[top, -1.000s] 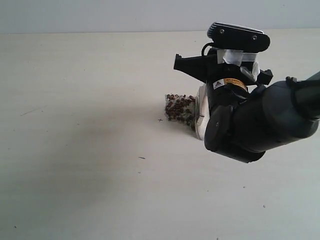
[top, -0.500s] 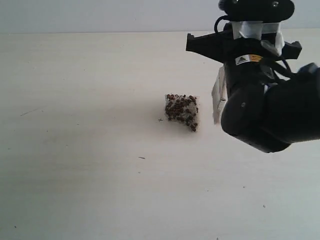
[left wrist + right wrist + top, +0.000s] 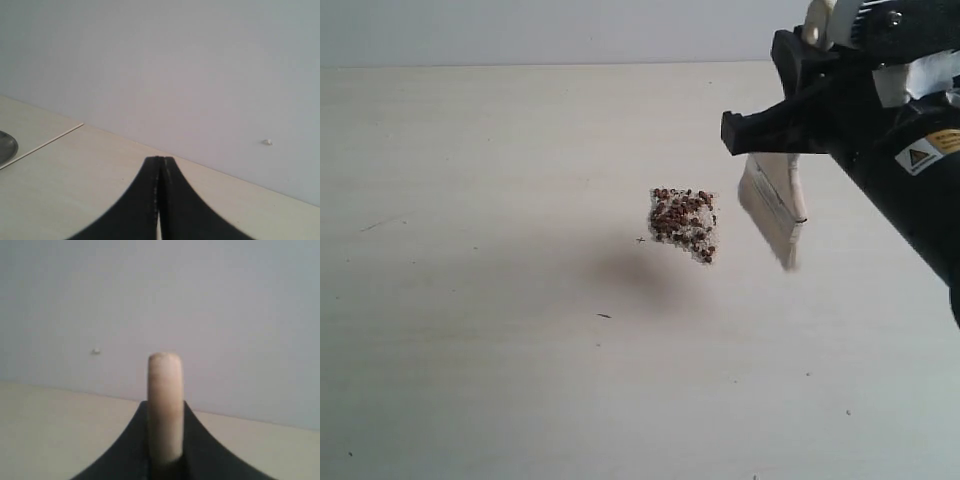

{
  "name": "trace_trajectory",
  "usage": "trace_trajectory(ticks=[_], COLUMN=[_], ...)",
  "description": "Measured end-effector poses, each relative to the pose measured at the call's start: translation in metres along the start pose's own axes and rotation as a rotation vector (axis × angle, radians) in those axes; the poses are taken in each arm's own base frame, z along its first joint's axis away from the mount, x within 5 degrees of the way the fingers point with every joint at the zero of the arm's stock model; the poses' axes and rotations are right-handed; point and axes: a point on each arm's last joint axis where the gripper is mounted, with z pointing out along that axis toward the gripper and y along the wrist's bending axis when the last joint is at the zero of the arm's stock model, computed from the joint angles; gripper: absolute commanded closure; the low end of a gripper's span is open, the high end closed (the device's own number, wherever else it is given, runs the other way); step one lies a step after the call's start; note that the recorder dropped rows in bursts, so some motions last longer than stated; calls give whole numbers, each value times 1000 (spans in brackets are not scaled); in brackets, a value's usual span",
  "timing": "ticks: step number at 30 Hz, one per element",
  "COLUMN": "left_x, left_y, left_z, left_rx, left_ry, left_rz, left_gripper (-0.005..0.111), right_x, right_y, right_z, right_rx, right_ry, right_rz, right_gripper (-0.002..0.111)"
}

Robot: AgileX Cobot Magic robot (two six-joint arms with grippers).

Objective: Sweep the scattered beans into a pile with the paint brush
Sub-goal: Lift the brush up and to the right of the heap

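A pale cream table [image 3: 470, 380] is seen, backed by a plain grey-white wall [image 3: 520, 30]. A soft shadow [image 3: 640, 275] is cast on it under even light.

- beans [image 3: 672, 212]: dark reddish-brown, dotted through whitish grains [image 3: 708, 256]
- pile [image 3: 685, 225]: reads as brown speckle on white
- paint brush [image 3: 770, 205]: pale whitish bristles, light tan wood handle
- right gripper [image 3: 165, 407]: black
- left gripper [image 3: 160, 162]: black, same as the right
- label [image 3: 927, 152]: yellow with a black triangle
- tape [image 3: 920, 75]: white
- table [image 3: 470, 300]: cream, a few tiny dark specks
- wall [image 3: 200, 60]: plain pale grey
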Motion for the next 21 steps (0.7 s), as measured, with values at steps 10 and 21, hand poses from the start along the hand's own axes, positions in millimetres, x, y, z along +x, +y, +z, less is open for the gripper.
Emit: trace_trajectory(ticks=[10, 21], left_x=[0, 0], left_y=[0, 0], left_z=[0, 0], left_rx=[0, 0], left_ry=[0, 0], left_rz=[0, 0], left_gripper=[107, 107], right_x=[-16, -67], right_y=[-6, -40], right_z=[11, 41], right_rx=[-204, -227], right_ry=[259, 650], right_rz=[-101, -109], right_gripper=[108, 108])
